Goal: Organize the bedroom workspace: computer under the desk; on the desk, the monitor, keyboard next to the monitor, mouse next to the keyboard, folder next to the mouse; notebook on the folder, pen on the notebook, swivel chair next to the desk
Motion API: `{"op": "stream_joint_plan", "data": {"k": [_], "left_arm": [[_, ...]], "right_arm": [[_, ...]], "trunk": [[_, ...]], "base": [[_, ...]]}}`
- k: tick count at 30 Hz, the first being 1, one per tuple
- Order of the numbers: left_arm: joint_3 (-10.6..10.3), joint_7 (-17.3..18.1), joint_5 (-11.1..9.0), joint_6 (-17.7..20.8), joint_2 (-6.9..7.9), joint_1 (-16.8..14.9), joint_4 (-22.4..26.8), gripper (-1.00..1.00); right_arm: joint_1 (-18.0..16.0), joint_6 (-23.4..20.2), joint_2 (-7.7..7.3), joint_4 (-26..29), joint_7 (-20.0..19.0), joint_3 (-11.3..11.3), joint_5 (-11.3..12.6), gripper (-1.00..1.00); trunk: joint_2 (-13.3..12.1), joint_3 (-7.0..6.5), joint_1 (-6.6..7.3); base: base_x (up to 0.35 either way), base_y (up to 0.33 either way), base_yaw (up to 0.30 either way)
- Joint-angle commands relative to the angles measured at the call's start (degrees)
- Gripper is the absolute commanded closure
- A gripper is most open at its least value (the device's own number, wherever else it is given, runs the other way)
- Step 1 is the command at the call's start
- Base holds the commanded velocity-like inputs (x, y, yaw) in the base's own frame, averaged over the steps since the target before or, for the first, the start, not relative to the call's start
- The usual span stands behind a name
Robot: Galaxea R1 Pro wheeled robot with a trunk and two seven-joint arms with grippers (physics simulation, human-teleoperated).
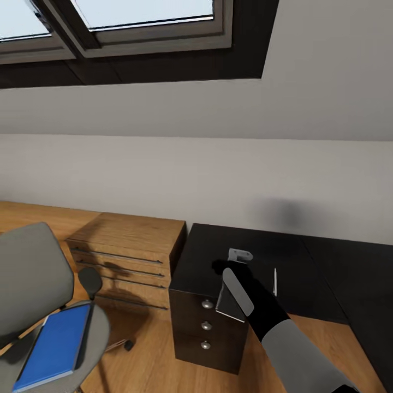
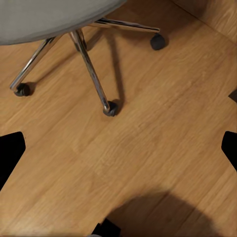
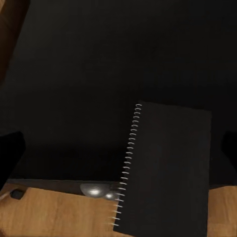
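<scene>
Notebook [image 3: 165,170] overhanging desk [image 1: 305,262] edge, right gripper [image 1: 240,254] above
Head view alone: folder [image 1: 52,346] on swivel chair [image 1: 33,273]; both pincers' state cannot be told

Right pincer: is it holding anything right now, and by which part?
Nothing held, as far as I can tell. The right pincer hangs over the desk above the notebook, which lies flat, overhanging the front edge.

right arm [image 1: 273,322] covers most of the notebook [image 1: 229,303]; right gripper [image 1: 240,255] jaw state unreadable. swivel chair [image 1: 33,284] and folder [image 1: 52,346] cropped at frame edge.
</scene>
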State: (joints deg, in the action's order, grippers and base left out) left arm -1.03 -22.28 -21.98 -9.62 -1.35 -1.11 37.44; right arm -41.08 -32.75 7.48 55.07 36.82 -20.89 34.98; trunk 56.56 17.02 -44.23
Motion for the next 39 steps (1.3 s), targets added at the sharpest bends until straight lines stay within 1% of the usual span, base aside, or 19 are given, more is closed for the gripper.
{"op": "stream_joint_plan", "data": {"k": [1, 7, 13, 29, 32, 36, 39], "left_arm": [[-0.11, -0.13, -0.52, -0.31, -0.01, -0.04, 0.0, -1.0], [-0.11, -0.13, -0.44, -0.37, -0.05, -0.04, 0.0, -1.0], [-0.09, -0.13, -0.44, -0.39, -0.05, -0.04, 0.0, -1.0], [-0.03, -0.13, -0.44, -0.39, -0.05, -0.04, 0.0, -1.0], [-0.03, -0.13, -0.44, -0.39, -0.05, -0.04, 0.0, -1.0], [0.01, -0.13, -0.44, -0.39, -0.05, -0.04, 0.0, -1.0], [0.04, -0.13, -0.39, -0.39, -0.05, -0.04, 0.0, -1.0]], "right_arm": [[-0.05, -0.12, -0.04, 0.23, 0.52, -0.11, 0.53, -1.0], [0.16, -0.08, -0.09, 0.9, 0.42, -0.12, 0.62, -1.0], [0.63, 0.14, -0.09, 0.91, 0.36, -0.2, 0.39, -1.0], [0.74, 0.2, 0.06, 0.78, 0.35, -0.63, 0.35, -1.0], [0.79, 0.22, 0.17, 0.74, 0.33, -1.03, 0.35, -1.0], [0.82, 0.29, 0.25, 0.52, 0.25, -2.22, 0.35, -1.0], [0.82, 1.02, 0.3, 0.12, 0.16, -3.86, 0.35, -1.0]], "trunk": [[0.05, 0.07, 0.0], [0.05, 0.07, 0.0], [0.05, -0.36, 0.0], [0.05, -1.52, 0.0], [0.05, -1.71, 0.0], [0.05, -1.91, 0.0], [0.05, -2.03, 0.0]], "base": [[0.0, 0.0, 0.075], [0.0, 0.0, 0.012], [0.0, 0.0, 0.043], [0.0, 0.0, 0.18], [0.0, 0.0, 0.215], [0.0, 0.0, 0.232], [0.0, 0.0, 0.25]]}}
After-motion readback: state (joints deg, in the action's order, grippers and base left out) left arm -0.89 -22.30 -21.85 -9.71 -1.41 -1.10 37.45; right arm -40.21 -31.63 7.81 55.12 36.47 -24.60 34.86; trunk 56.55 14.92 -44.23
